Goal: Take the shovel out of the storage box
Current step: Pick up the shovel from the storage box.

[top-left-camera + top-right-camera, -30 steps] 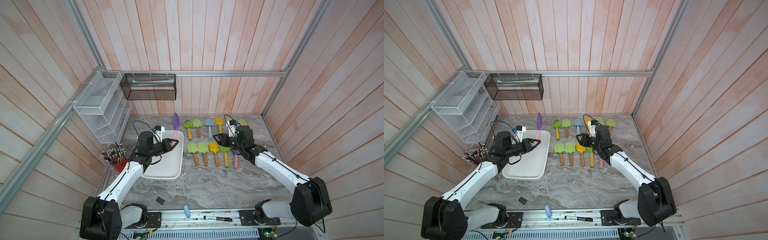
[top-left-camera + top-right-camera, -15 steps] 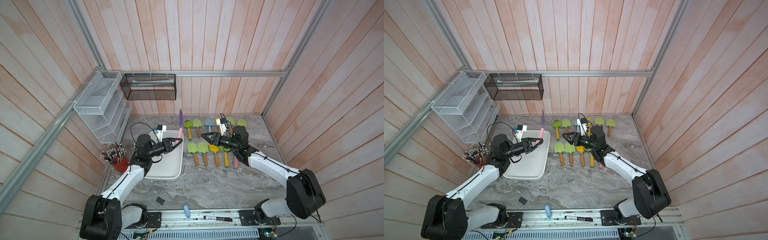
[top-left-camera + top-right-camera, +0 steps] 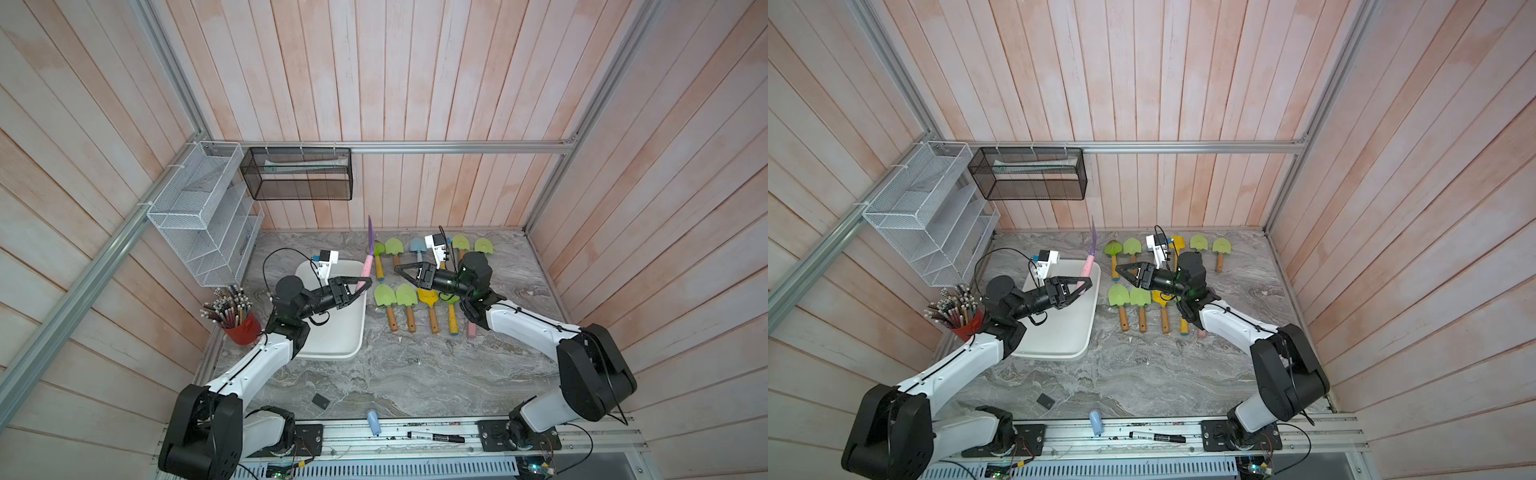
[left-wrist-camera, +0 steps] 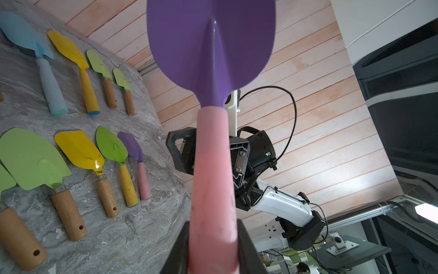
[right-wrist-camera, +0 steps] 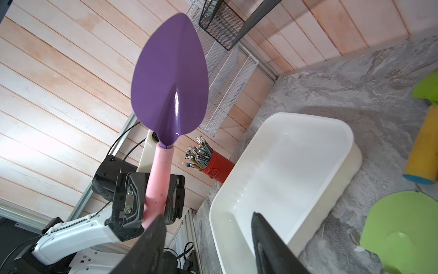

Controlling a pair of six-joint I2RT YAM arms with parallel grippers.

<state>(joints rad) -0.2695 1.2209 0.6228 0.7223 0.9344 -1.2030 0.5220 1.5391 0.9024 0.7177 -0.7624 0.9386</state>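
The shovel (image 3: 367, 262) has a purple blade and a pink handle. It stands nearly upright, blade up, over the far right rim of the white storage box (image 3: 337, 332), clear of the box floor. My left gripper (image 3: 363, 285) is shut on the lower part of its handle; the left wrist view shows the shovel (image 4: 212, 180) pinched between both fingers. My right gripper (image 3: 400, 271) hovers just to the shovel's right, pointing at it, open and holding nothing. In the right wrist view the shovel (image 5: 169, 78) and the storage box (image 5: 284, 166) lie ahead of the right gripper (image 5: 208, 227). The box looks empty.
Two rows of green, yellow and blue toy shovels (image 3: 410, 297) lie on the marble table right of the box. A red cup of pencils (image 3: 242, 329) stands by the left wall, under a white wire rack (image 3: 203, 216). A black mesh basket (image 3: 297, 178) hangs on the back wall.
The left gripper has carried the shovel a little to the right and stood it more upright. The right arm has swung left toward it, and its jaws have widened.
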